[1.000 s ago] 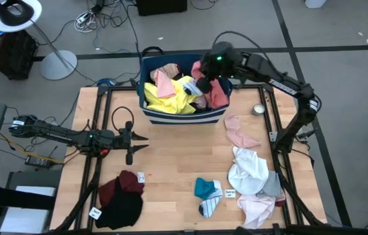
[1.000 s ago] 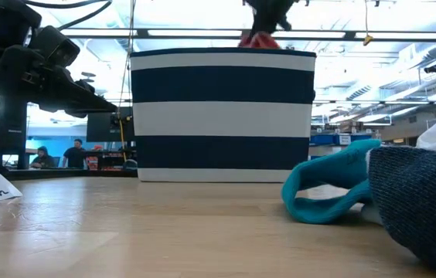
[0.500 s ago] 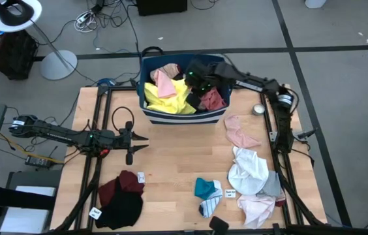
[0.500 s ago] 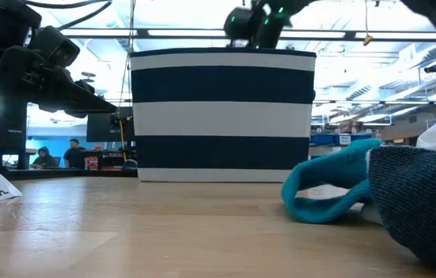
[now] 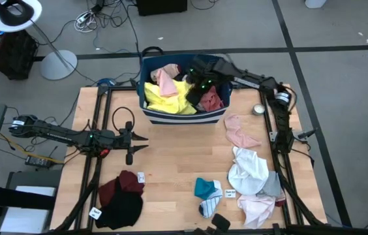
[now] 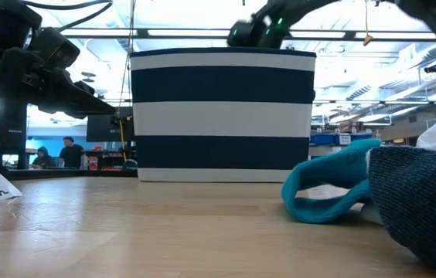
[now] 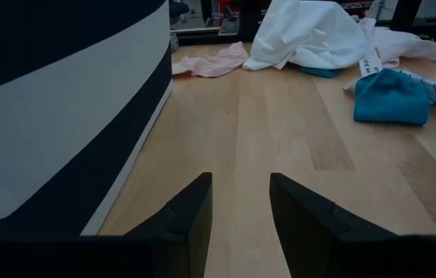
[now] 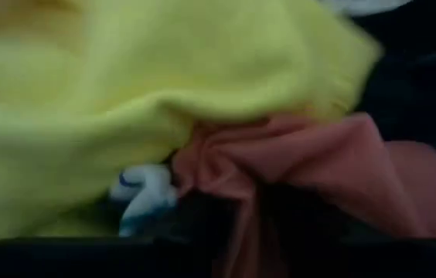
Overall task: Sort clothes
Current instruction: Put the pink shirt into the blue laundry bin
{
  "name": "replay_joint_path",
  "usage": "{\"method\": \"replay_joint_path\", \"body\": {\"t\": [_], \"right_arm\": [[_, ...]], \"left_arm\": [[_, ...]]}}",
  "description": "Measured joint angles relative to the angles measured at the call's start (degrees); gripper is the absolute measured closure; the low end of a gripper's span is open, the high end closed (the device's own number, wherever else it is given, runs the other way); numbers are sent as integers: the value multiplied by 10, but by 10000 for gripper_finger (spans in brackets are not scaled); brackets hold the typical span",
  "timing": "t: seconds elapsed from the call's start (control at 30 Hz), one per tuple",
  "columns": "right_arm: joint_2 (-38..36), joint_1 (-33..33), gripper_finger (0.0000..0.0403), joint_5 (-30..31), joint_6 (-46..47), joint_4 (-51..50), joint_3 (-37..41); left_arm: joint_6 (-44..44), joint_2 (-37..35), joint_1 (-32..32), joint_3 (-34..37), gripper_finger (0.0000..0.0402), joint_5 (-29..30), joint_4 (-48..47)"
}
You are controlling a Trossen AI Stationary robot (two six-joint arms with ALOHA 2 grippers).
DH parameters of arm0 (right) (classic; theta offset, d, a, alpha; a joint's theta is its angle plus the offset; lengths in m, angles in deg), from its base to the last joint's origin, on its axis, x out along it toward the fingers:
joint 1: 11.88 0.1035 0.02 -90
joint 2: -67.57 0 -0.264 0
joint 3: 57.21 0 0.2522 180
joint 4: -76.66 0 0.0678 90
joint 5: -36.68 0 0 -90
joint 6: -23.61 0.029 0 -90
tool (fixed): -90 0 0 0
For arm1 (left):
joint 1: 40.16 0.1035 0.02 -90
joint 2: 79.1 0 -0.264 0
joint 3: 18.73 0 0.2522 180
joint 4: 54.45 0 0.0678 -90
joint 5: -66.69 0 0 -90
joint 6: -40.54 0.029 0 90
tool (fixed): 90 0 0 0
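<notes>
A: So, where do things stand?

B: Seen from above, the right end effector is reaching down into the striped bin at the far edge of the tabletop. Its wrist camera sees a yellow garment pressed against a salmon-pink one, very close. Its fingers are parted, but I cannot tell whether any cloth is caught between them.

A: And the other arm?

B: The left end effector waits low over the left side of the tabletop, fingers apart, grasping nothing.

A: Where are the clothes?

B: Some remain in the bin. Sorted piles lie on the tabletop: maroon and black near left, teal and striped socks near centre, white, grey and pale pink near right, and a pink piece just right of the bin.

A: What could go wrong?

B: Likely, the yellow and salmon garments are so tangled that a grab lifts both together. A trailing fold could also snag the bin's rim and tip or drag it.
</notes>
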Motion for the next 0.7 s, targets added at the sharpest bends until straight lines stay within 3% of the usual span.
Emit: {"method": "replay_joint_path", "body": {"t": [0.17,0.5,0.7], "right_arm": [[-79,-2,258,5,-10,-12,0],[-242,21,251,85,4,-88,0],[-344,72,251,158,34,-95,89]], "left_arm": [[0,0,0,0,265,0,0],[-1,0,0,0,265,0,1],[-1,0,0,0,265,0,1]]}}
